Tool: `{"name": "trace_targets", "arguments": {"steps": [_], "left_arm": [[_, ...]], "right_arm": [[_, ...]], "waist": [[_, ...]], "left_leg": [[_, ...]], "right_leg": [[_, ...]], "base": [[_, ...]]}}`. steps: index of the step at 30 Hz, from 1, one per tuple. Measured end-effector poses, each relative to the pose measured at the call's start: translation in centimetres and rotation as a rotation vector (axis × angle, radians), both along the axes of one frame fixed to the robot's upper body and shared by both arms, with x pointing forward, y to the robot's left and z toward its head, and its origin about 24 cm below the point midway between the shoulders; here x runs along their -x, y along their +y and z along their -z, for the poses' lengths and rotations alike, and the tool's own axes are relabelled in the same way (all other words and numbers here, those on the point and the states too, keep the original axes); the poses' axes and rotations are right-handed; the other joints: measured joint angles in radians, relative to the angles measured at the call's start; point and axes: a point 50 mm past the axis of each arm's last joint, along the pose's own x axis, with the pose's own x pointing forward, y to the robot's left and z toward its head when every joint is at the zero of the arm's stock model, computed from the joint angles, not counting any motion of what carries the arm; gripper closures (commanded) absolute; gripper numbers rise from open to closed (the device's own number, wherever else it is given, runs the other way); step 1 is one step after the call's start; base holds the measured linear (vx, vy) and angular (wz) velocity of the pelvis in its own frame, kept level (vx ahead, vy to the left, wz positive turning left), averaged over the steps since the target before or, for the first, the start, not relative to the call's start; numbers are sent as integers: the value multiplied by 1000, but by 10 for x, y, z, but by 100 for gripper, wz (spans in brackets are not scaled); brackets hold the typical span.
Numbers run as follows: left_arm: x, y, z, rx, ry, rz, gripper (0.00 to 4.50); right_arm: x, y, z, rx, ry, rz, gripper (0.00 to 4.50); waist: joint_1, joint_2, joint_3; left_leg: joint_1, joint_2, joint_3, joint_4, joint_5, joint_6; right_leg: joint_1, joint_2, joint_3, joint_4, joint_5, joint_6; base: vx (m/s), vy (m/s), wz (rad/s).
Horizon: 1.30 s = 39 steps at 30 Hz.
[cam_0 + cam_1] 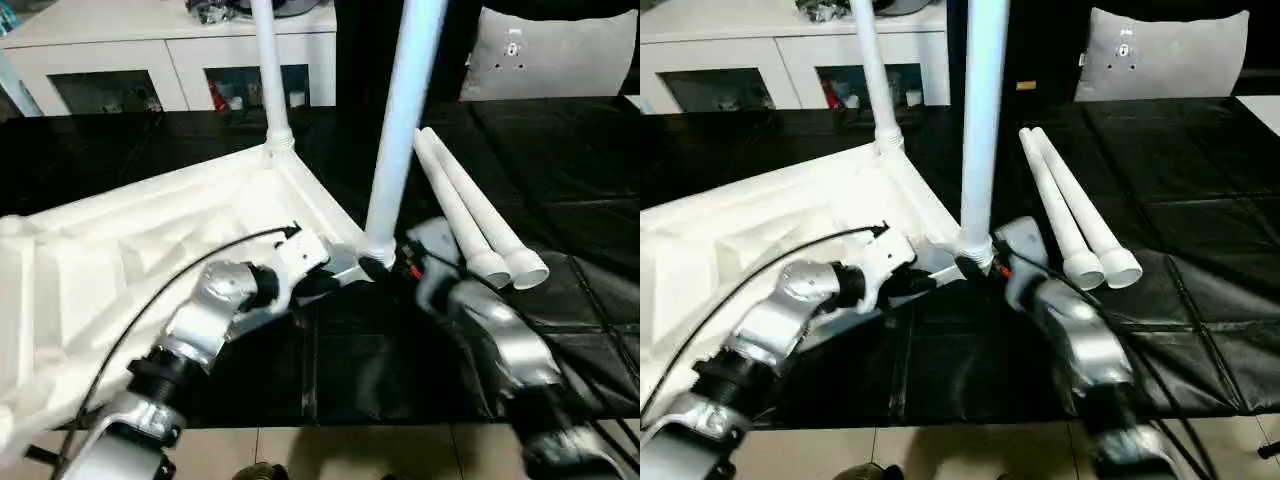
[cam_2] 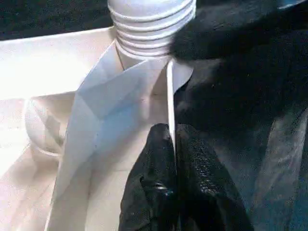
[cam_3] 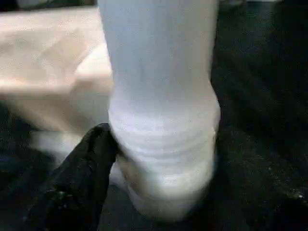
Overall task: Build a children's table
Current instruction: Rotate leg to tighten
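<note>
On the black-covered work surface the table top lay upside down, ribbed underside up, slightly tilted. Two legs stood upright in corner sockets: far leg at the back corner, near leg at the corner closest to the grippers. Two loose legs lay side by side on the black cover, just to the right of the near leg, open ends toward the robot.

Left gripper sat at the near corner, fingers pressed together and pinching the thin rim wall of the table top, right beside the near leg's threaded base. Left wrist view showed the rim edge running between the two black pads.

Right gripper was at the foot of the near leg from the other side. Right wrist view showed one black finger touching the ribbed base of the leg; the other finger could be made out only dimly; the gripper stood partly open, but cannot tell whether it gripped the leg.

White cabinet with glass doors stood behind the work surface; a grey cushion sat at the far right.
</note>
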Motion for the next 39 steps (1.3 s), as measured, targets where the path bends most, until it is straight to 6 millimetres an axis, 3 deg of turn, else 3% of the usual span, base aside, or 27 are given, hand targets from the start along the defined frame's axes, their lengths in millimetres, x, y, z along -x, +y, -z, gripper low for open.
{"name": "trace_targets", "arguments": {"steps": [4,8,16,22,26,39], "left_arm": [[-3,3,0,-2,7,31,450],[-2,10,1,-12,7,115,450],[5,19,0,-71,11,349,450],[11,15,1,-86,25,474,450],[13,12,1,-98,24,534,450],[13,9,1,-105,18,585,450]], "right_arm": [[4,-8,-2,-5,-13,-50,14],[5,-21,-15,1,-64,-101,2],[14,-37,-32,94,-51,-335,2],[23,-27,-33,126,-11,-507,2],[25,-23,-31,126,4,-550,2],[28,-18,-26,106,64,-610,117]], "waist": [[-1,1,0],[5,2,0],[42,4,-1],[59,5,-2],[60,5,-2],[65,5,-2]], "left_leg": [[0,0,0,1,0,0],[0,1,0,2,0,0],[-1,1,0,6,-1,1],[0,1,0,11,-1,2],[0,1,0,14,-1,2],[0,1,0,15,-1,2]], "right_leg": [[0,0,0,1,0,0],[0,0,0,1,0,0],[2,0,-1,2,0,0],[2,-2,-1,6,0,0],[3,-2,-1,8,1,0],[3,-3,-1,10,1,0]], "base": [[0,0,0],[0,0,0],[0,0,0],[0,0,0],[0,0,0],[0,0,0]]}}
